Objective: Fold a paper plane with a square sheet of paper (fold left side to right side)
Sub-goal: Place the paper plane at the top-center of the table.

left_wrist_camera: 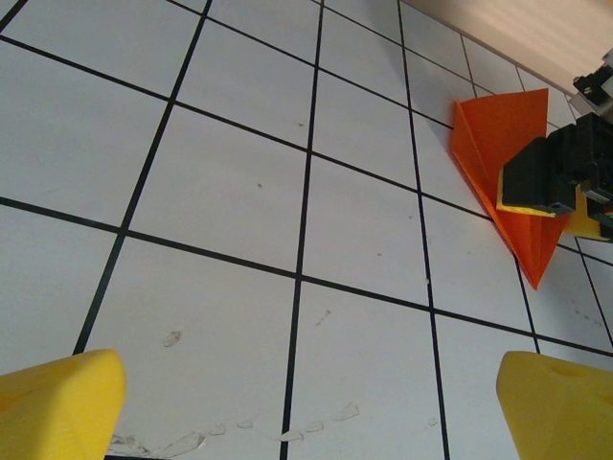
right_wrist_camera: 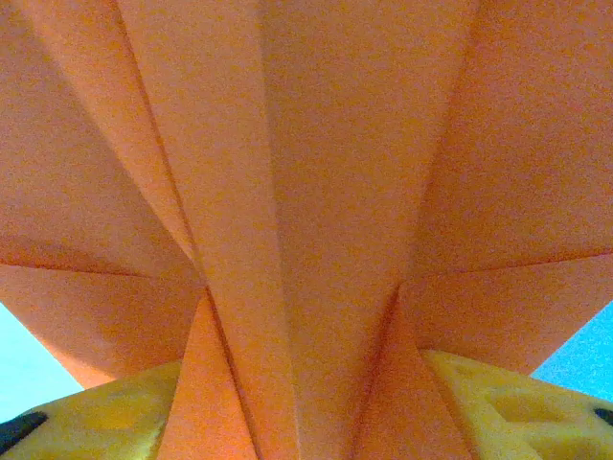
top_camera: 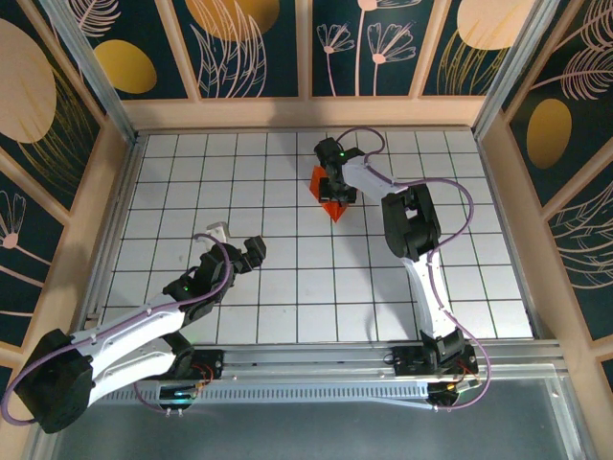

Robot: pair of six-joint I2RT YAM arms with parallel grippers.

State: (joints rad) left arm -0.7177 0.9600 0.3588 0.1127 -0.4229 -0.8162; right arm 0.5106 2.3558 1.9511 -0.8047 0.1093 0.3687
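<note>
1. We see the paper plane (top_camera: pixel 334 208) on the white gridded bench (top_camera: pixel 192 192), in the far half and a little right of the middle. Its pointed tip faces the arms' side.
2. From the left wrist, the paper plane (left_wrist_camera: pixel 488 134) appears as a bright orange wedge lying on the bench (left_wrist_camera: pixel 239 192) near the far wall.
3. The right gripper (top_camera: pixel 335 187) is down on the plane, and the left wrist view shows this right gripper (left_wrist_camera: pixel 556 196) over the plane's wide end.
4. From the right wrist, the creased orange paper (right_wrist_camera: pixel 306 192) runs between the yellow fingers (right_wrist_camera: pixel 498 402) of the right gripper (right_wrist_camera: pixel 297 412). We cannot tell whether it is clamped on the fold or merely straddling it.
5. The left gripper (top_camera: pixel 238 241) hangs over bare tiles, well apart from the plane.
6. The left gripper (left_wrist_camera: pixel 306 412) has its yellow fingertips (left_wrist_camera: pixel 57 402) spread wide, with nothing between them.
</note>
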